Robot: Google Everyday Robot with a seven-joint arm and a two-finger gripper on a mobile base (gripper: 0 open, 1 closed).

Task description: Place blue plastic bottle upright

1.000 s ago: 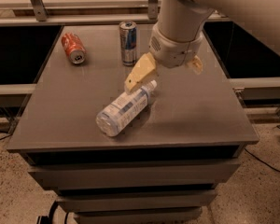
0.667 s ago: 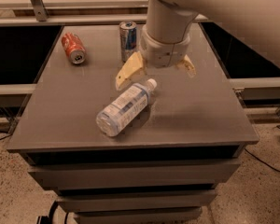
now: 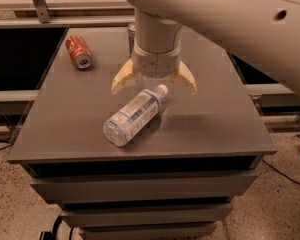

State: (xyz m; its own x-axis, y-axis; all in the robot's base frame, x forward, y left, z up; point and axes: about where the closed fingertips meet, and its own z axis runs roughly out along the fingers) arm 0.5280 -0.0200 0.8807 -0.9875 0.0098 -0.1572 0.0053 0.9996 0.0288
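The blue plastic bottle (image 3: 132, 115) lies on its side on the grey table (image 3: 80, 109), white cap pointing up-right, base toward the front left. My gripper (image 3: 154, 86) hangs just above and behind the cap end, open, with one tan fingertip (image 3: 121, 82) to the left and the other to the right of the cap. It holds nothing.
A red-orange can (image 3: 78, 52) lies on its side at the back left. A slim blue-and-silver can (image 3: 131, 31) stands at the back, mostly hidden behind my arm. The table's front edge is close below the bottle's base. Shelving runs behind the table.
My gripper has moved left and forward and turned, so its two fingers now straddle the bottle's cap end. The bottle and cans have not moved.
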